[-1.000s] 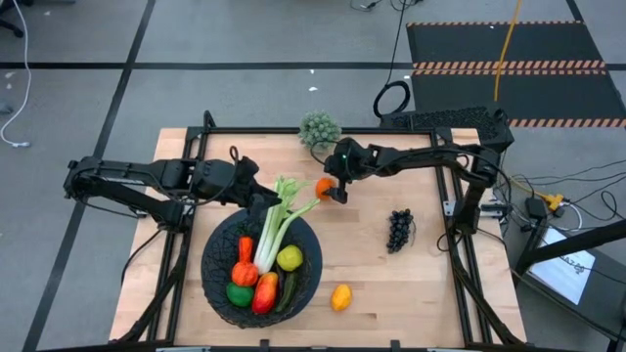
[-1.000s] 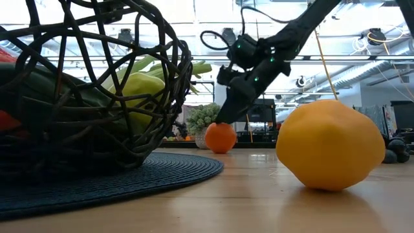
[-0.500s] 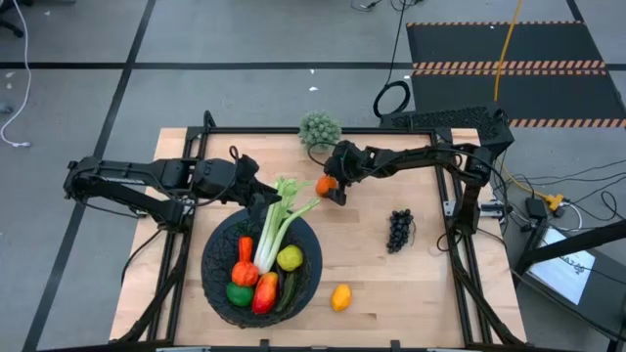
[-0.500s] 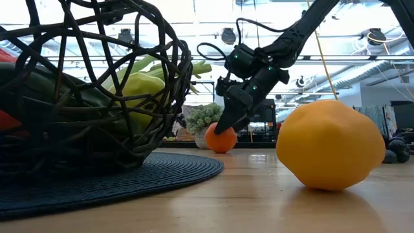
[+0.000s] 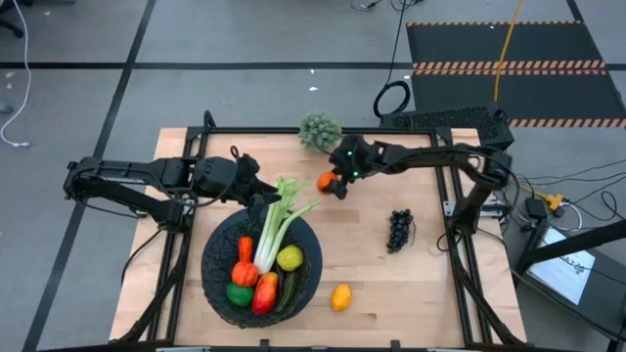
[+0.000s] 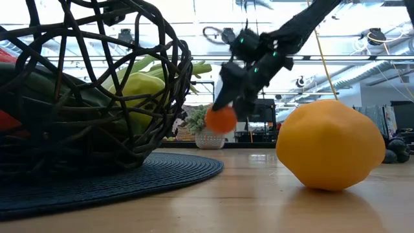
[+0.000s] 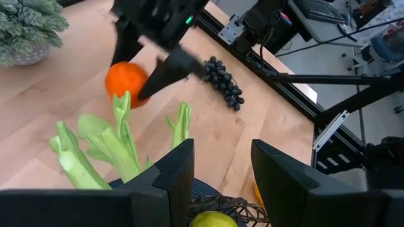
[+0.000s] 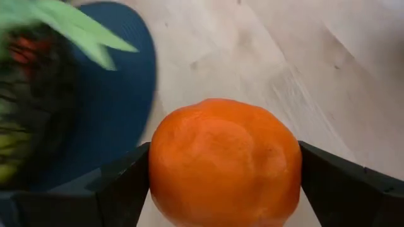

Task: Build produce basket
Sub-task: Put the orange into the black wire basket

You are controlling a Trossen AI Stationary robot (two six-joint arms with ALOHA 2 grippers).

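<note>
Orange (image 5: 325, 181) clamped between both fingers of right tool (image 5: 336, 185), lifted clear of wooden tabletop (image 5: 421, 274); low view shows gap under the fruit, right wrist view shows a dark finger pressed on each side. Held just beside celery stalk (image 5: 277, 221) leaf tips, near spiky grey-green plant (image 5: 319, 129) at far tabletop edge.

Black woven basket (image 5: 218, 249) on dark round mat, near front left of tabletop. Inside: celery stalk lying lengthwise with leafy end sticking out over the far rim, orange carrot (image 5: 245, 248), red tomato (image 5: 245, 274), lemon (image 5: 289, 258), green lime (image 5: 239, 293), red-yellow mango (image 5: 264, 292), dark cucumber (image 5: 288, 287).

Outside basket: purple grapes (image 5: 398, 230) on bare wood to the right, well apart from basket; 1 yellow-orange fruit (image 5: 340, 296) just right of basket near front edge, large in low view foreground.

Left tool (image 5: 256, 195) at far-left rim of basket, above celery leaves; fingers (image 7: 172, 173) apart, holding nothing, gap visible in left wrist view. Same view shows right tool gripping orange beyond celery tips, grapes farther off.
</note>
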